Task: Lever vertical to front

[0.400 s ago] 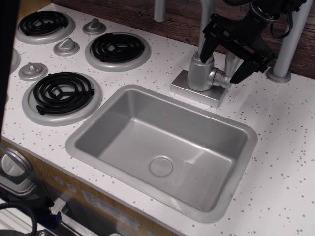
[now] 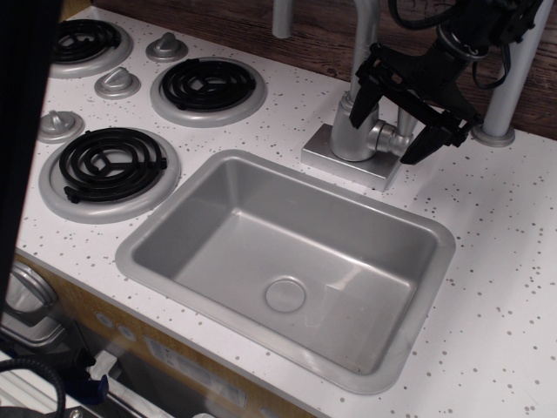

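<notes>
Behind the sink [image 2: 418, 287], the gripper [image 2: 396, 117] hangs with fingers spread wide, straddling the lever [image 2: 406, 111] (mostly hidden, apparently upright on the stub at the faucet body's [image 2: 352, 131] right side), so it lies between the fingertips.

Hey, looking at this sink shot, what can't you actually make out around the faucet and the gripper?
- Lever: mostly hidden behind the gripper; its angle is unclear.
- Gripper contact with the lever: cannot tell.
- Faucet spout: cut off by the top edge.
- Arm above the gripper: cut off by the top edge.
</notes>
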Action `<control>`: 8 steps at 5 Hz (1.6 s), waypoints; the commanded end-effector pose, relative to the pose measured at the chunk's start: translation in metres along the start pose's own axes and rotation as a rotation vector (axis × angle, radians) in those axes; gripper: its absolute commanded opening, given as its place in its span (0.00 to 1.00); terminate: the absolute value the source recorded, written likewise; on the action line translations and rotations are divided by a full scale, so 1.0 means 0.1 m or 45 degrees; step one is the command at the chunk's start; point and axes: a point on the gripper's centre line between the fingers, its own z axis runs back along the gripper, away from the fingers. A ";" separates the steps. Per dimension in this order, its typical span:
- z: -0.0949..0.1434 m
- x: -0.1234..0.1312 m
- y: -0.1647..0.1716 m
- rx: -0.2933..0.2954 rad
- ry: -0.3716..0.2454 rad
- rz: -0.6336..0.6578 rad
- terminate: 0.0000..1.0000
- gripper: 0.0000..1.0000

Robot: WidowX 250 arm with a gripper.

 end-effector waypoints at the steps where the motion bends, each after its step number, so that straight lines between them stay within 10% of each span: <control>1: 0.37 0.22 0.06 0.001 -0.222 0.004 0.00 1.00; 4: 0.42 0.47 0.04 -0.008 -0.243 -0.068 0.00 1.00; 5: 0.37 0.47 0.04 -0.025 -0.233 -0.055 0.00 0.00; 8: 0.26 0.15 0.05 -0.051 -0.057 0.036 0.00 0.00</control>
